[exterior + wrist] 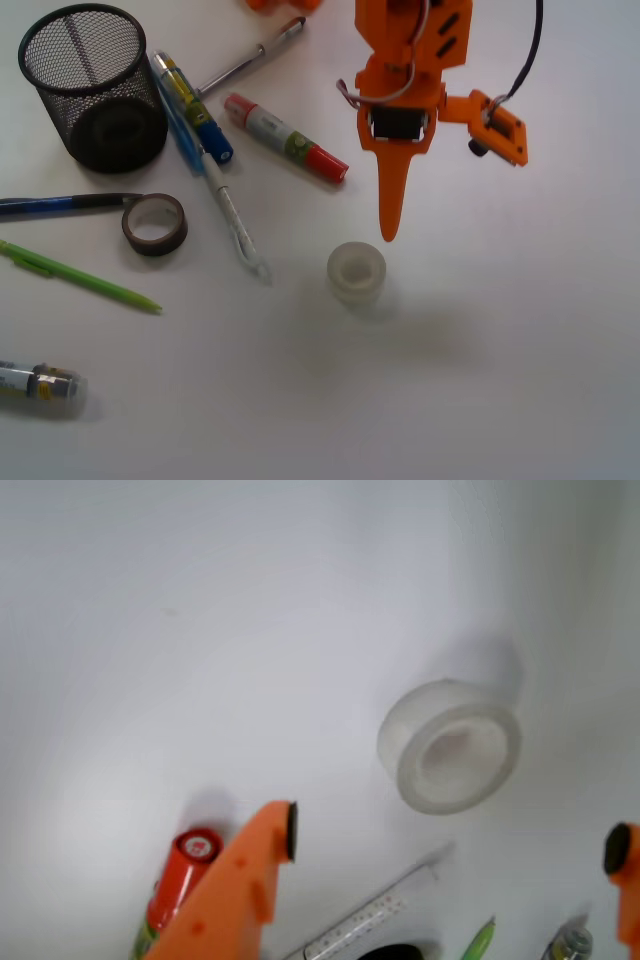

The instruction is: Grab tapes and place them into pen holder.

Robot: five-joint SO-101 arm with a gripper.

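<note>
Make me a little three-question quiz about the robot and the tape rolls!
1. True or false: the gripper is shut on the translucent white tape roll.
2. Which lies nearer the pen holder: A) the white roll, B) the dark brown tape roll?
3. Fill in: the white roll lies on the ____.

Key: 1 false, the jaws stand open and touch nothing; 2 B; 3 table.

Red marker (288, 138), blue marker (192, 104), green pen (78, 276) on white table (500, 380)
</note>
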